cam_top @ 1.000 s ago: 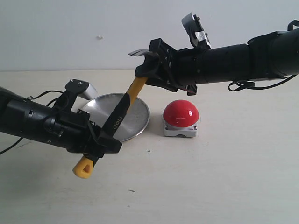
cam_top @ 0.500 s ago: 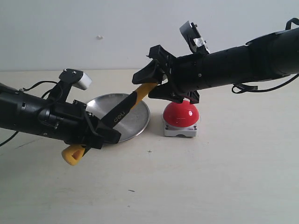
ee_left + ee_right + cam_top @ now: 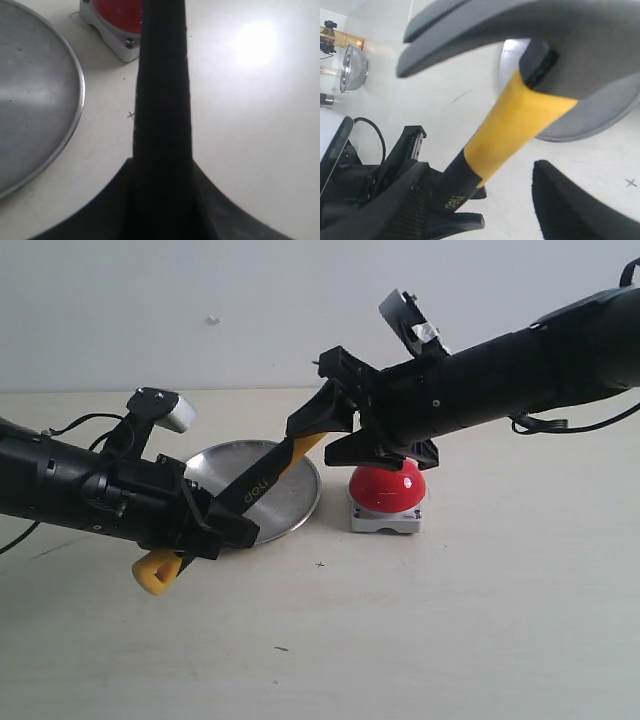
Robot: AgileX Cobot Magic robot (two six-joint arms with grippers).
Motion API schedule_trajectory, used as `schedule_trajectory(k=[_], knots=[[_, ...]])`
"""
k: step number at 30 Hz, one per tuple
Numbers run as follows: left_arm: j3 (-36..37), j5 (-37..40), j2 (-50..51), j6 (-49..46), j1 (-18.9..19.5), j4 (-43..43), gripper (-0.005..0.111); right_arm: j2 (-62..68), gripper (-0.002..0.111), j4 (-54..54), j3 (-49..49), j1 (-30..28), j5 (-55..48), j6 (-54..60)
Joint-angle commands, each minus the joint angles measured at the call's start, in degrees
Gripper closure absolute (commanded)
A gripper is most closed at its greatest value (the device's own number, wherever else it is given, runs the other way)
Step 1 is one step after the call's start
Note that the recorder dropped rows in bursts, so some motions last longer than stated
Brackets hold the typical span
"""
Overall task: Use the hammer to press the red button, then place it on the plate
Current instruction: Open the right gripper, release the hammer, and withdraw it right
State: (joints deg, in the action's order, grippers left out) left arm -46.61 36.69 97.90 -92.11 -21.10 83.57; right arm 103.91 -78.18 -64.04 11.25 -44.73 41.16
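- Where the exterior view takes in the whole table (image 3: pixel 470 620), the left gripper (image 3: pixel 215 530) is clenched low on the hammer (image 3: pixel 262 480), with the yellow butt sticking out behind it.
- The handle slants up over the plate (image 3: pixel 295 498) to the right gripper (image 3: pixel 335 430), which hides the head. Its fingers are spread to either side of the handle's top, released.
- That gripper hangs just over the button (image 3: pixel 388 488); whether it touches the dome cannot be told.
- The plate's right rim lies near the button's base, with a narrow strip of table between them.
- Bare table lies open in front of both and to the right of the button. The far edge meets the wall behind the arms.
- In the left wrist view, the black handle (image 3: pixel 162 75) runs out from between the fingers, which press it on both sides.
- The plate's rim (image 3: pixel 76 110) curves past one side of the handle and a corner of the button (image 3: pixel 117 35) shows beyond it. The other side is bare table.
- In the right wrist view, the grey head (image 3: pixel 580 45) fills the frame, blurred, above its yellow neck.
- One finger (image 3: pixel 565 205) stands apart from the handle.
- The plate's edge (image 3: pixel 615 117) shows behind the head.
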Motion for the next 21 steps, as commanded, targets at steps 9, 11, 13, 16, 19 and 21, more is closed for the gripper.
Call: schedule_trajectory(k=[9,11,13,16,19,21], knots=[[-0.16,1.10,-1.26,-0.22,-0.01,2.58,0.107,-8.19,0.052,15.52,3.19,0.11,1.00,-8.28],[-0.16,1.10,-1.26,-0.22,-0.01,2.47,0.107,-10.37,0.054,17.14,4.41,0.11,0.10,-8.55],[-0.16,1.10,-1.26,-0.22,-0.01,2.47,0.107,-12.78,0.058,19.74,5.63,0.11,-0.57,-9.48],[-0.16,1.10,-1.26,0.09,-0.01,2.48,0.107,-18.81,0.076,23.42,9.80,0.11,0.00,-9.73],[-0.16,1.10,-1.26,0.55,-0.01,2.15,0.107,-27.01,0.098,27.25,15.93,0.11,4.44,-9.73],[-0.16,1.10,-1.26,0.98,-0.01,2.01,0.107,-37.03,0.108,34.33,21.72,0.11,10.06,-14.88]])
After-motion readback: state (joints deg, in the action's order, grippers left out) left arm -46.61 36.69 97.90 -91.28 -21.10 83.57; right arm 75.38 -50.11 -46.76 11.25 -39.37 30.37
